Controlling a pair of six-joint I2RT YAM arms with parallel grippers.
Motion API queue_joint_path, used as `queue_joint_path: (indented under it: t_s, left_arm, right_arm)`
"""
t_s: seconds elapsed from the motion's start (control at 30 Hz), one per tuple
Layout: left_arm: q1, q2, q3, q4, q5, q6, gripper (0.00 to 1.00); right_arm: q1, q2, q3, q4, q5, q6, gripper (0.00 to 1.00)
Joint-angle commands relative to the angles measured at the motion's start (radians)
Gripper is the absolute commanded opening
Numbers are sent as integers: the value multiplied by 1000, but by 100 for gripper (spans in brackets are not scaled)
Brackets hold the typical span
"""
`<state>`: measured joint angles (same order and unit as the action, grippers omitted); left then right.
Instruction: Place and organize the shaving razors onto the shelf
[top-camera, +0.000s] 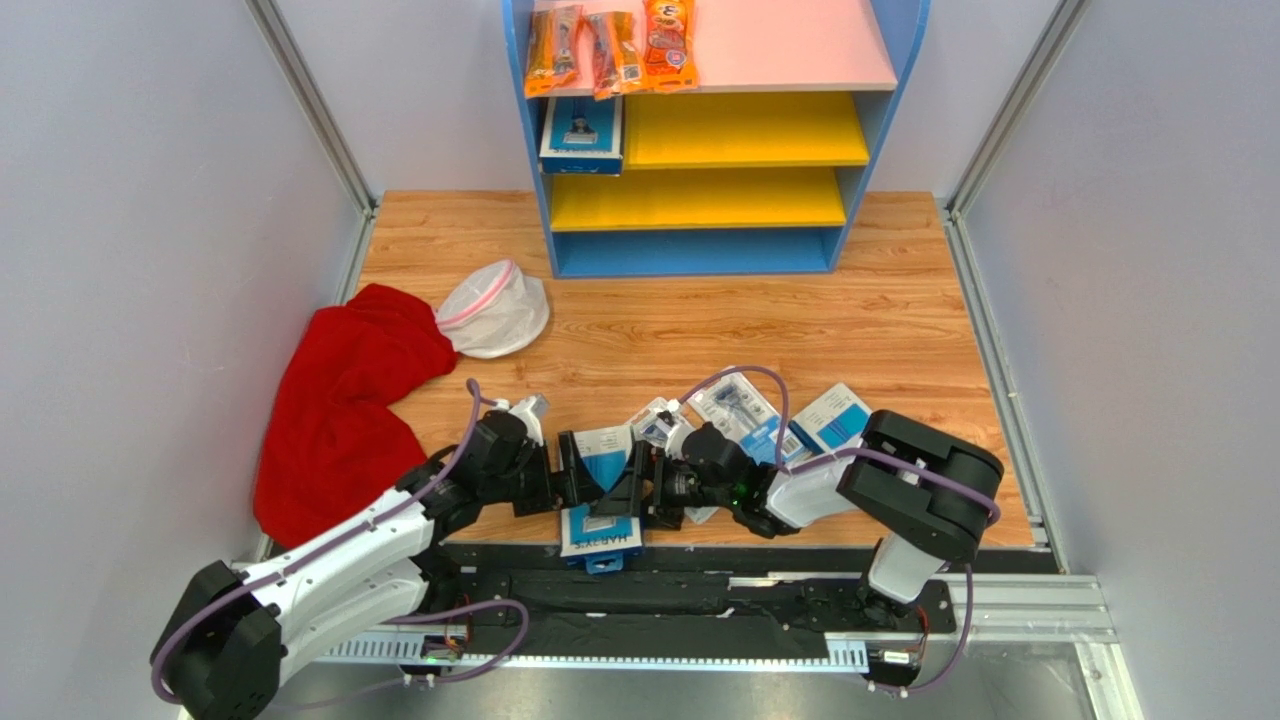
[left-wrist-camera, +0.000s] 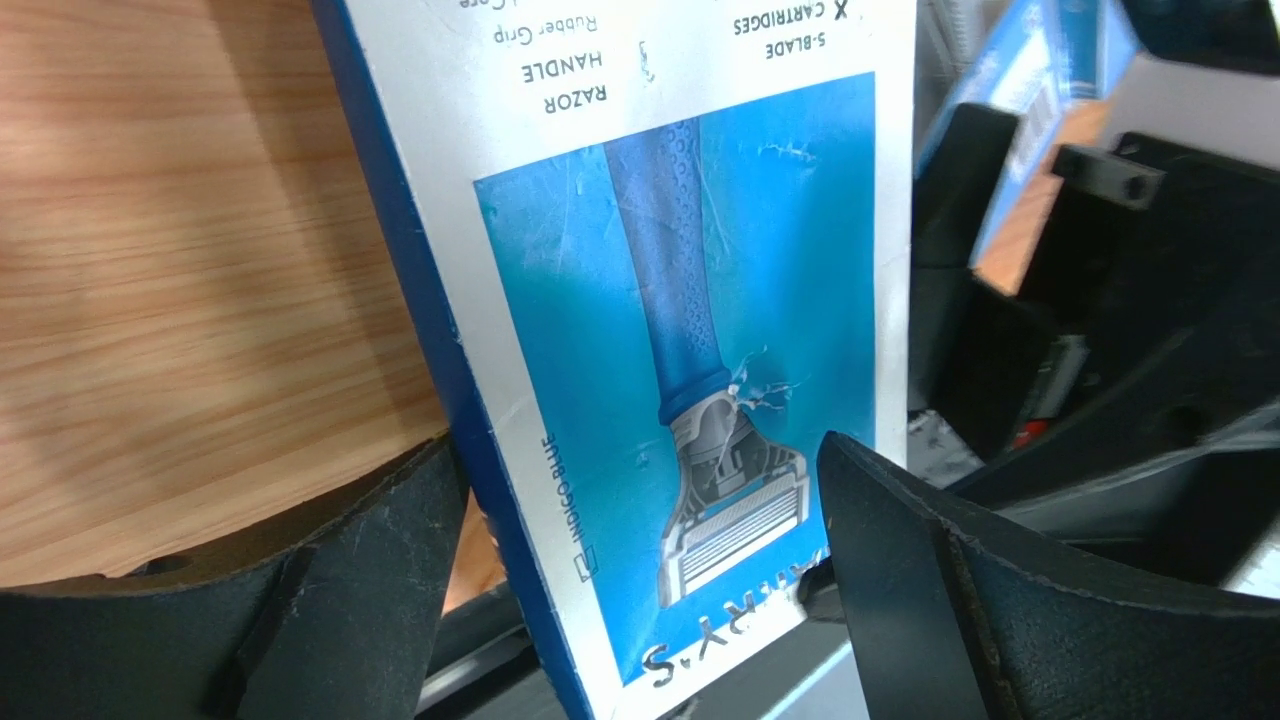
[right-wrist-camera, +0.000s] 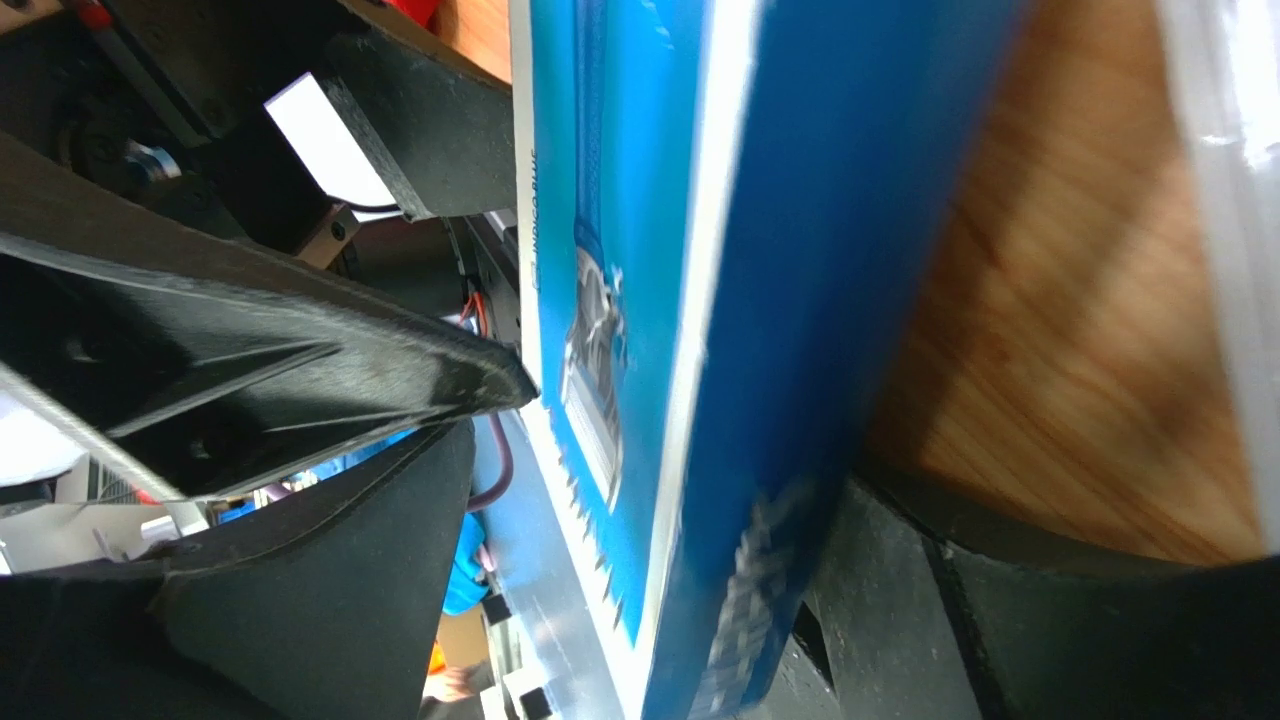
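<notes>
A large blue razor pack (top-camera: 601, 503) lies face up at the near table edge between both grippers. My left gripper (top-camera: 579, 477) is open around it; in the left wrist view the pack (left-wrist-camera: 676, 300) spans the gap between the fingers (left-wrist-camera: 376, 570). My right gripper (top-camera: 649, 480) is open around the same pack (right-wrist-camera: 676, 300): one finger (right-wrist-camera: 977, 630) touches its back and the other (right-wrist-camera: 301, 600) stands off. Three more packs (top-camera: 736, 405) (top-camera: 831, 417) lie by the right arm. One pack (top-camera: 582, 132) sits at the left of the shelf's (top-camera: 879, 135) upper yellow shelf.
Orange snack packets (top-camera: 609, 45) lie on the pink top board. A red cloth (top-camera: 346, 405) and a white mesh bag (top-camera: 496, 308) lie at the left of the wooden table. Grey walls close in both sides.
</notes>
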<state>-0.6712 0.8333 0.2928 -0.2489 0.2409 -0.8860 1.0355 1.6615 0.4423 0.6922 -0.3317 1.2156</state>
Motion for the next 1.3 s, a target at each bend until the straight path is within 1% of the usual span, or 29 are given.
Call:
queue_joint_path:
  t_s: [0.0, 0.07, 0.13, 0.17, 0.23, 0.27, 0.33, 0.37, 0.43, 0.47, 0.57, 0.6, 0.63, 0.67, 0.7, 0.77, 0.8, 0.87, 0.93, 1.1, 1.2, 1.27]
  left_arm:
    - [-1, -34, -7, 117, 144, -45, 91]
    - [-2, -97, -11, 99, 147, -57, 90]
    - [-1, -146, -7, 45, 132, -62, 90]
    - [-1, -193, -6, 22, 123, -64, 90]
    - [-1, -236, 0, -41, 94, -59, 90]
    - [-1, -269, 0, -56, 86, -57, 90]
    - [-2, -292, 0, -87, 69, -53, 91]
    - [-1, -304, 2, -95, 66, -50, 92]
    - [-1, -310, 3, -102, 61, -44, 93]
    - [-1, -309, 5, -99, 64, -42, 93]
    - [-1, -303, 17, -95, 66, -22, 95]
    - [-2, -304, 26, -95, 67, -8, 95]
    - [-1, -306, 29, -95, 67, -2, 96]
    - [-1, -310, 34, -93, 67, 4, 96]
    - [-1, -312, 37, -86, 70, 12, 96]
    - [-1, -316, 32, -61, 83, 16, 97]
    - [-1, -318, 23, -23, 106, 16, 97]
    - [-1, -318, 9, 31, 139, 15, 97]
    - [-1, -322, -12, 124, 188, 9, 97]
    - [-1, -339, -37, 284, 296, 19, 98]
    - [-1, -329, -47, 338, 339, 19, 98]
    - [-1, -303, -49, 353, 360, 24, 98]
  right_arm:
    - [31, 34, 7, -10, 46, 51, 79]
    - [49, 35, 16, -14, 52, 59, 76]
    - [64, 34, 18, -20, 57, 71, 74]
    - [69, 30, 21, -32, 62, 76, 70]
    - [74, 17, 16, -43, 75, 81, 65]
    - [74, 9, 4, -42, 80, 85, 58]
    - [74, -19, -13, -33, 94, 93, 53]
    - [74, -31, -22, -33, 98, 93, 47]
    - [72, -75, -43, -31, 115, 88, 41]
    - [74, -92, -53, -33, 120, 82, 35]
    - [74, -176, -73, -77, 137, 50, 27]
    - [74, -228, -76, -104, 151, 39, 26]
    - [74, -261, -77, -181, 161, 26, 25]
    - [72, -294, -77, -218, 172, 0, 23]
    - [74, -363, -79, -252, 186, -14, 22]
    - [74, -439, -82, -357, 198, -42, 21]
    - [72, -507, -82, -387, 200, -74, 21]
    - [71, -568, -70, -476, 183, -112, 20]
    - [67, -634, -57, -552, 140, -166, 20]
    - [66, -689, -44, -583, -15, -218, 20]
    - [66, -701, -47, -524, -96, -223, 20]
    - [66, -710, -50, -452, -130, -214, 20]
